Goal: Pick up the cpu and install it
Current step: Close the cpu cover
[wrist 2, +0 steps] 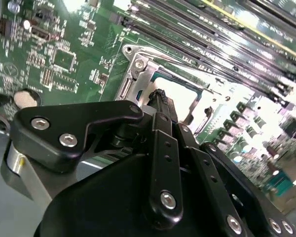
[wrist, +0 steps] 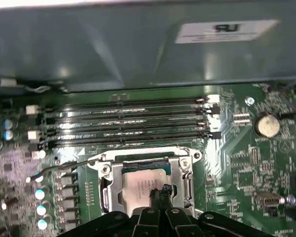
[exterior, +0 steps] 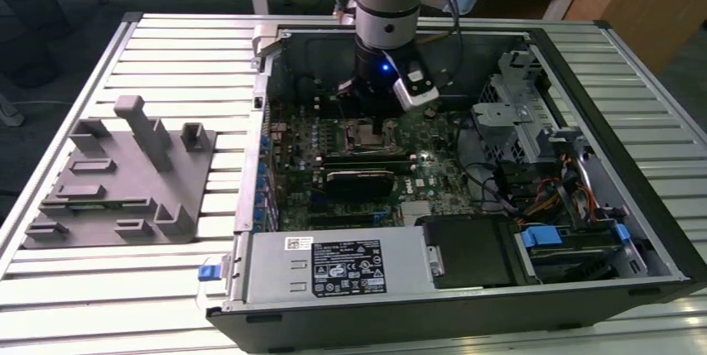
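Two thin black fingers (wrist: 154, 200) of my gripper (wrist: 160, 190) are pressed together, and I see nothing between them. Right under their tips lies the cpu (wrist: 138, 185), a small flat square chip with a pale silver top. It is straight below me, so the way to it is down and not sideways. My tips are over its top, nearer one edge than the middle. I cannot tell if they touch it or hang just above it.

The chip lies flat, shiny face up, inside the silver metal socket frame (wrist: 104, 170) on the green board. It is square, so it has no long side. Its edges run in line with the long black memory slots (wrist: 123, 123) just past it.

Farther off is the black computer case (exterior: 618, 123). Outside the case, well apart, a grey plastic block with posts (exterior: 122, 173) sits on the pale slatted table (exterior: 165, 40).
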`<action>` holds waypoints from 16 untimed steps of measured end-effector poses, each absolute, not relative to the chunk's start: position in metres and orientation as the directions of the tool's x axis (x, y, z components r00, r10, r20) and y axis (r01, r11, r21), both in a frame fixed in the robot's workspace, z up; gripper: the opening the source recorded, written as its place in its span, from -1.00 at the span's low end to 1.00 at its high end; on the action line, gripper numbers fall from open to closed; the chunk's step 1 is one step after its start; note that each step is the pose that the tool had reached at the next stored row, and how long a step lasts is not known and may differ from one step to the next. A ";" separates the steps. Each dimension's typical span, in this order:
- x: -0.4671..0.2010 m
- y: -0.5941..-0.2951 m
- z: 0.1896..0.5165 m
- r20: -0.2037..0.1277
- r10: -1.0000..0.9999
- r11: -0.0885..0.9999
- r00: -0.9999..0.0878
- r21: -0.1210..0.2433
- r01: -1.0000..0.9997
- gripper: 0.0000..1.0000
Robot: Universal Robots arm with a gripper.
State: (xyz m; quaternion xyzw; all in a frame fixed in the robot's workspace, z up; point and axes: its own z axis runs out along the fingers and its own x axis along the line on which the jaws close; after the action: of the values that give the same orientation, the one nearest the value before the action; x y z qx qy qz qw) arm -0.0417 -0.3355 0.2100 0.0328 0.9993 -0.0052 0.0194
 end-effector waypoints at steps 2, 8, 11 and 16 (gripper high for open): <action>-0.042 -0.336 0.210 -0.039 0.030 0.999 -0.999 -0.010 0.030 -0.79; -0.042 -0.336 0.209 -0.039 -0.007 1.000 -0.999 -0.010 -0.007 -0.79; -0.042 -0.336 0.209 -0.039 -0.007 1.000 -0.999 -0.010 -0.007 -0.79; -0.048 -0.336 0.209 -0.039 -0.007 1.000 -0.999 -0.010 -0.007 -0.79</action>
State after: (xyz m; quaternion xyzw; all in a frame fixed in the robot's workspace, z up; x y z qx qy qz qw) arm -0.0484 -0.3355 0.2094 -0.0035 0.9998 -0.0052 0.0196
